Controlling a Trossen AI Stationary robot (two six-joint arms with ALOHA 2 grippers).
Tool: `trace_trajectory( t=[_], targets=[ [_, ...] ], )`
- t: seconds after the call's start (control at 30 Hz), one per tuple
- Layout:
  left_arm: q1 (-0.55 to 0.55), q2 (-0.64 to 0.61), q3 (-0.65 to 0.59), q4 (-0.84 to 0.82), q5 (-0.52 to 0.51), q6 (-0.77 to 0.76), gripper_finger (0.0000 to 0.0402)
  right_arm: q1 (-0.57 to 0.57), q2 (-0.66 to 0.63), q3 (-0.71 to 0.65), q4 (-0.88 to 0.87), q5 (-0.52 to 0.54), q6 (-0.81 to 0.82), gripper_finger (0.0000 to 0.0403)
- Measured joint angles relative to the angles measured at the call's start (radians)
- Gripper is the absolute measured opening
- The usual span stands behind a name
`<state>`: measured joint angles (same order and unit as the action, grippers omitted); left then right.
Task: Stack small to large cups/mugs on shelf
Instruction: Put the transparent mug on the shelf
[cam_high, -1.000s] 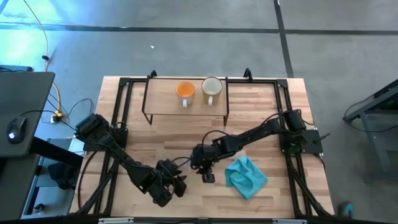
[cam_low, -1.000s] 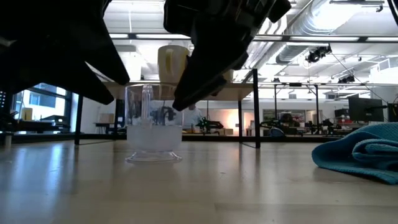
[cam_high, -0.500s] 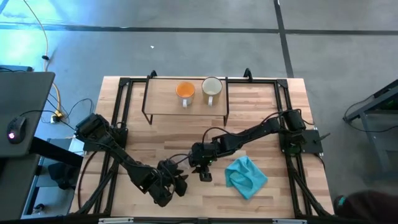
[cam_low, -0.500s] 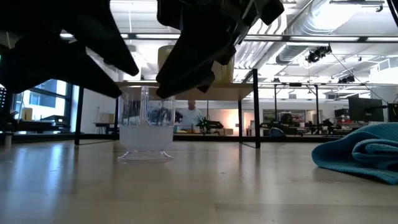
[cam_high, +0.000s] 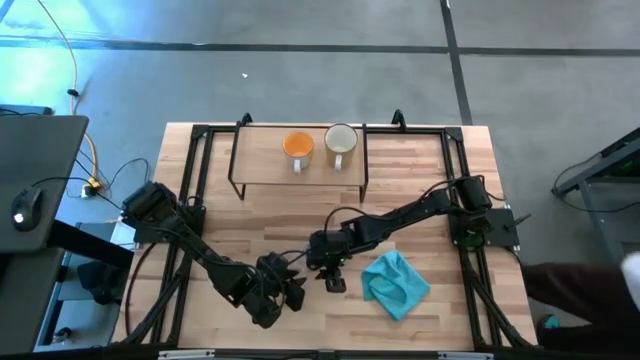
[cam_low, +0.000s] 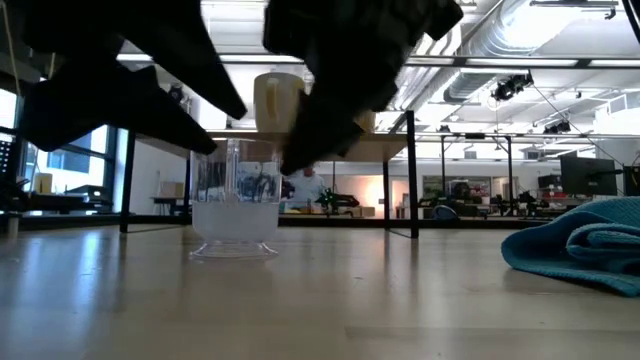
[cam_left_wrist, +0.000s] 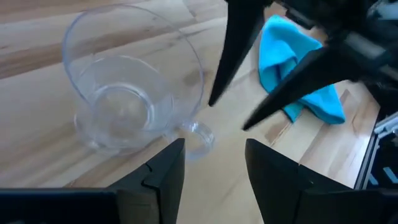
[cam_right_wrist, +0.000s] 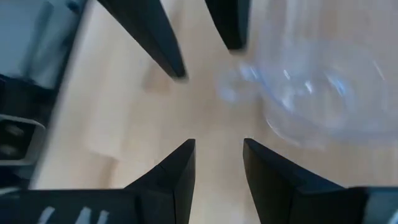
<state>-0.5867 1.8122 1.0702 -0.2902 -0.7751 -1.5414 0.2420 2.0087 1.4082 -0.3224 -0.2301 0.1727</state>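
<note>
The small clear glass cup (cam_low: 235, 210) stands upright on its base on the tabletop near the front. Its handle (cam_left_wrist: 199, 134) points toward my left gripper (cam_left_wrist: 214, 155), which is open and low, with the handle just ahead of its fingertips. My right gripper (cam_right_wrist: 217, 146) is open too, slanting down just short of the cup (cam_right_wrist: 323, 93) from the right. The orange mug (cam_high: 297, 146) and the cream-white mug (cam_high: 341, 141) stand side by side on the shelf (cam_high: 262, 160) at the back.
A teal-blue cloth (cam_high: 397, 283) lies crumpled on the table right of the grippers. The shelf's black wire legs (cam_low: 412, 175) stand behind the cup. Bare wood lies between the cup and the shelf.
The glass cup has slid a little toward the table's left edge, staying upright, and has since rested there. My left gripper has turned slightly toward the cup. Both grippers have stayed open.
</note>
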Motion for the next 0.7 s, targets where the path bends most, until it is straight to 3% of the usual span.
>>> trace_trajectory(
  t=[0.13, 0.7],
  targets=[
    [0.011, 0.000, 0.000, 0.004, 0.013, 0.017, 0.0158, -0.006, 0.000, 0.000, -0.070, 0.068, -0.024, 0.0126],
    [0.059, 0.049, 0.000, 0.059, 0.083, 0.001, 0.0158, -0.067, 0.000, 0.000, -0.069, 0.101, -0.025, 0.0126]
  ],
)
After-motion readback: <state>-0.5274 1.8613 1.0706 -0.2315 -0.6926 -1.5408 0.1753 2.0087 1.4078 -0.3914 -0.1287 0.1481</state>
